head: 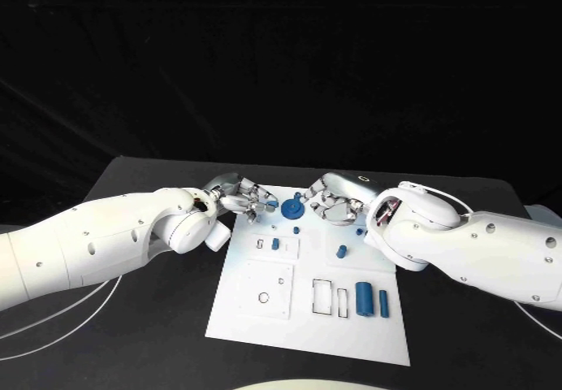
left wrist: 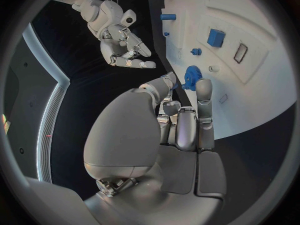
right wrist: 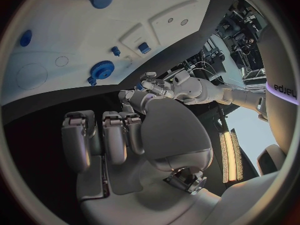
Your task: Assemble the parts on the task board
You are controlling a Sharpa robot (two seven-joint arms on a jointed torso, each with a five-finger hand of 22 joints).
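Note:
The white task board [head: 307,325] lies in the middle of the black table. A blue gear [head: 293,210] sits at the board's far edge, between my two hands. My left hand [head: 243,199] is just left of the gear with its fingers [left wrist: 204,95] stretched toward the gear [left wrist: 190,77], holding a small blue piece. My right hand [head: 334,205] hovers just right of the gear, fingers [right wrist: 112,135] apart and empty, with the gear [right wrist: 102,70] beyond them. Two blue cylinders [head: 373,301] lie on the board's near right part. Small blue pieces [head: 275,243] stand mid-board.
More small blue parts [head: 342,251] sit right of the board's centre, with a blue block [left wrist: 215,37] in a recess. Empty outlined slots [head: 328,296] and a square recess [head: 267,290] mark the near half. Black table [head: 140,341] surrounds the board.

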